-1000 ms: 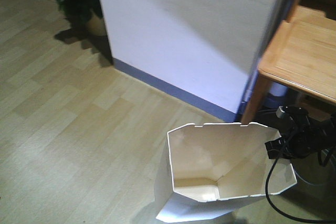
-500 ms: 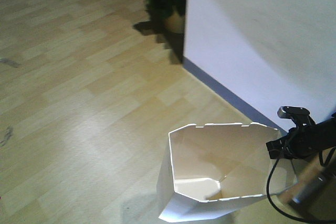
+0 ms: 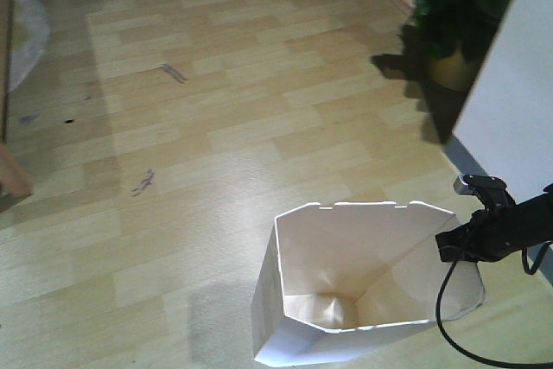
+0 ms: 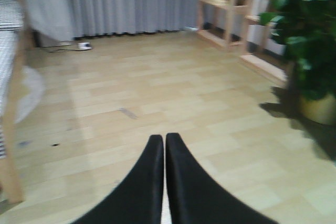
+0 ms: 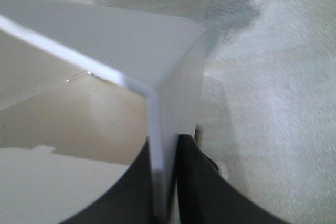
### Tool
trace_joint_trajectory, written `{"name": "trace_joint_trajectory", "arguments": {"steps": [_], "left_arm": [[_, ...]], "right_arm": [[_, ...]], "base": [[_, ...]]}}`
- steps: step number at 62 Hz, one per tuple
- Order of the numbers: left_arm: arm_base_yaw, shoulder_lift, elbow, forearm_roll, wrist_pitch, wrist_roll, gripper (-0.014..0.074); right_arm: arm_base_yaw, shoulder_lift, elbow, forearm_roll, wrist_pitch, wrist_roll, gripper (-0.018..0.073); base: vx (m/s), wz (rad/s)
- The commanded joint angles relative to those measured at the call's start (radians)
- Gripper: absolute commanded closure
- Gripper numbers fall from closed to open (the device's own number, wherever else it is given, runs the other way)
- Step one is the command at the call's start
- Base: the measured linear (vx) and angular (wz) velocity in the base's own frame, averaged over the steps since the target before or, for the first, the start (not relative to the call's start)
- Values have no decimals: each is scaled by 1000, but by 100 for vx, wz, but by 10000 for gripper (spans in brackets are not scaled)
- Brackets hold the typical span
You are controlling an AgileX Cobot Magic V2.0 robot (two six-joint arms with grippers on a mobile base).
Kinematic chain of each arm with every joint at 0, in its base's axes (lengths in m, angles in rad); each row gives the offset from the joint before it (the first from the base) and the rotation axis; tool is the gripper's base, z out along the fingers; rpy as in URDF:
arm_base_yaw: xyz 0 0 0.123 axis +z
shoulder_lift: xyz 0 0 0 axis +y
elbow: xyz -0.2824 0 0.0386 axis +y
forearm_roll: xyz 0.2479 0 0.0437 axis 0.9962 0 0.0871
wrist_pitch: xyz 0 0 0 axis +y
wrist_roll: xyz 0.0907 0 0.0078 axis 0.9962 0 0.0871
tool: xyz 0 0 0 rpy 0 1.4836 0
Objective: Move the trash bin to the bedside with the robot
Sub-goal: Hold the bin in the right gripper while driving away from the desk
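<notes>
Front-facing view: trash bin (image 3: 346,252) is at the near edge of the shot, a bit right of centre, over the wood floor (image 3: 216,127). Can't tell if its base actually touches down.
Right gripper (image 3: 451,244): clamped onto the bin's right rim. The right wrist view shows one jaw inside the thin wall and one outside, squeezed close.
Left gripper (image 4: 163,142): fingers pressed together with nothing in them, just pointing out over the floor.
Bedside: bed frame (image 4: 13,171) only shows at the far left of the left wrist view, well apart from the bin, so I'd guess most of the trip is left.
What could go wrong: it's a one-sided pinch on floppy plastic. The wall could flex and slide out, or the bin could tip if its base drags.
Also watch: cable (image 3: 442,317) hangs just beside the bin and might snag. Potted plant (image 3: 454,15) sits far right.
</notes>
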Motion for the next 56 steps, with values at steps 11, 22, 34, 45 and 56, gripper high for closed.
{"name": "trace_joint_trajectory", "arguments": {"steps": [11,22,34,45,56], "left_arm": [[-3,-10,29,-4,-69,-8,602],[-3,-10,29,-4,-69,-8,602],[-3,-10,29,-4,-69,-8,602],[-3,-10,29,-4,-69,-8,602],[-3,-10,29,-4,-69,-8,602]], "right_arm": [[-4,-72,-10,52,177,14,565],[-4,-72,-10,52,178,14,565],[-4,-72,-10,52,178,14,565],[-4,-72,-10,52,178,14,565],[-4,-72,-10,52,178,14,565]], "base": [[19,54],[21,38],[24,18],[29,7],[32,2]]}}
